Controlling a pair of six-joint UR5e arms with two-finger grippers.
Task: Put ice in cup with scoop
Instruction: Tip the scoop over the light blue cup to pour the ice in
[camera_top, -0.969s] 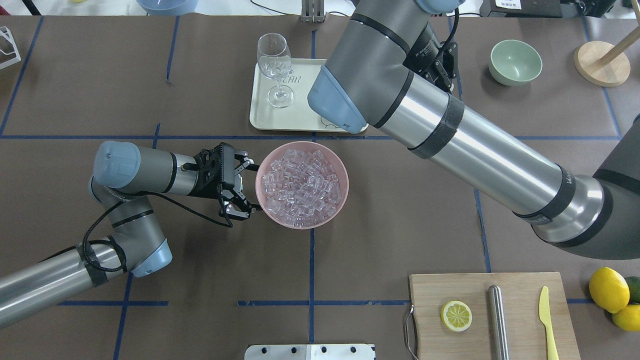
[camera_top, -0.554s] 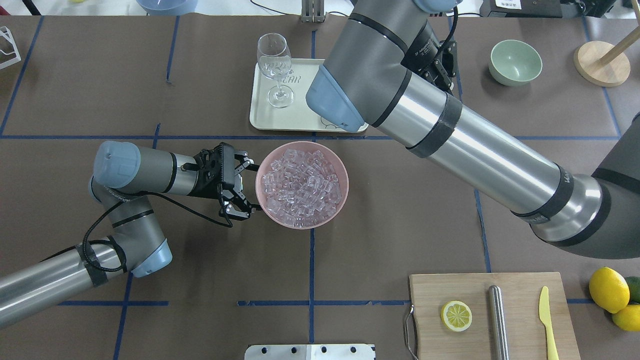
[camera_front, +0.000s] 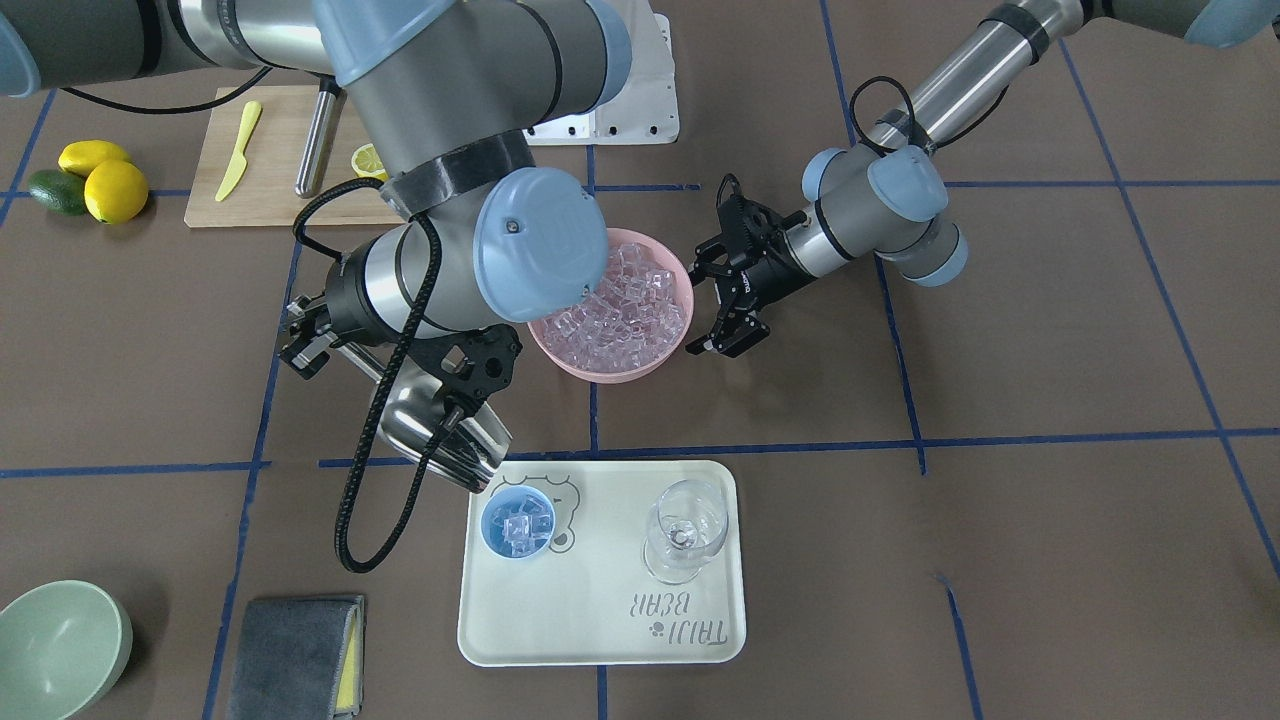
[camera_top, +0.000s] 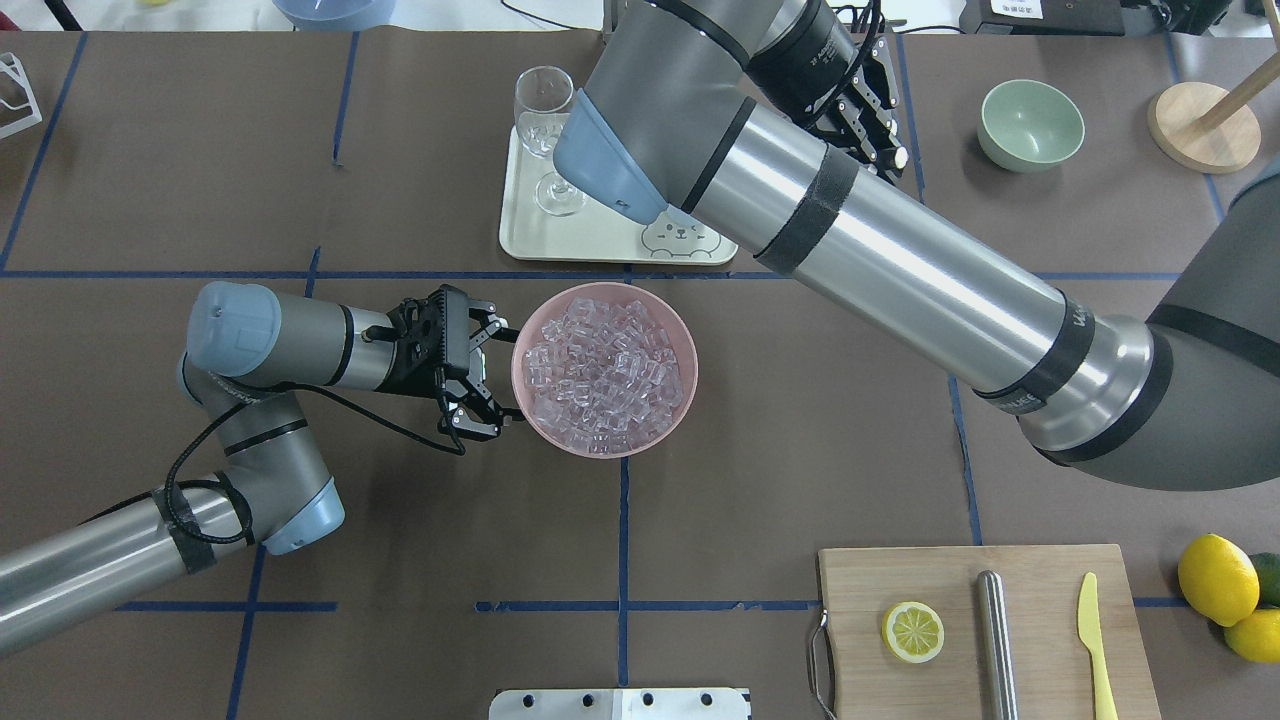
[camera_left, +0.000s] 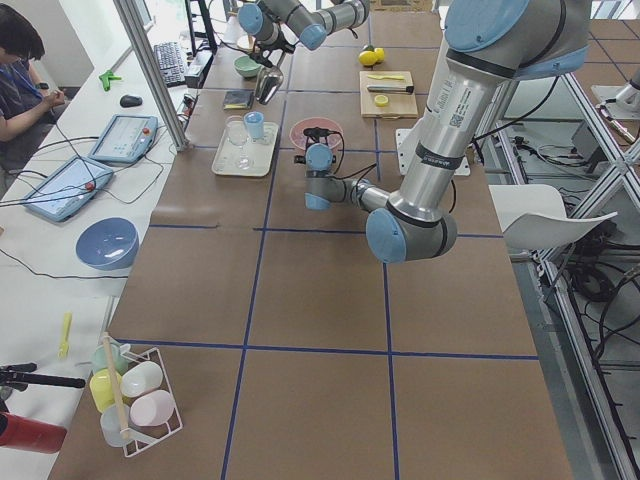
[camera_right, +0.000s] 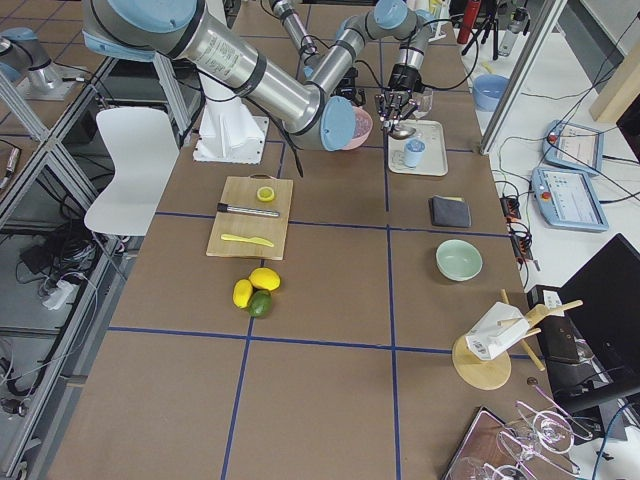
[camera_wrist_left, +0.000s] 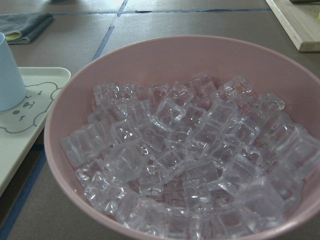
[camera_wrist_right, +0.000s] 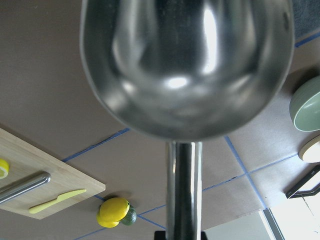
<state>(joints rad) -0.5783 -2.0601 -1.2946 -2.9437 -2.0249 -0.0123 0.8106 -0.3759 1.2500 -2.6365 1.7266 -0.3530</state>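
The steel scoop (camera_front: 442, 430) hangs tilted over the tray's (camera_front: 600, 620) corner, its mouth just beside the light-blue cup (camera_front: 518, 523), which holds a few ice cubes. My right gripper (camera_front: 308, 345) is shut on the scoop's handle. The right wrist view shows the scoop's trough (camera_wrist_right: 185, 65) empty. More ice (camera_top: 605, 370) is heaped in the pink bowl (camera_top: 690, 350). My left gripper (camera_top: 507, 378) stands open against the bowl's left side, and its camera looks into the ice (camera_wrist_left: 190, 150), with the cup (camera_wrist_left: 7, 75) at the edge.
A stemmed glass (camera_front: 685, 530) stands on the tray near the cup. A green bowl (camera_top: 1032, 125) and a wooden stand (camera_top: 1200, 125) sit far right. A cutting board (camera_top: 900, 580) carries a lemon slice, steel cylinder and knife. A grey cloth (camera_front: 295, 655) lies beside the tray.
My right arm's elbow and wrist have swung left and further back over the tray, uncovering the bear print. The left arm and pink bowl have not moved.
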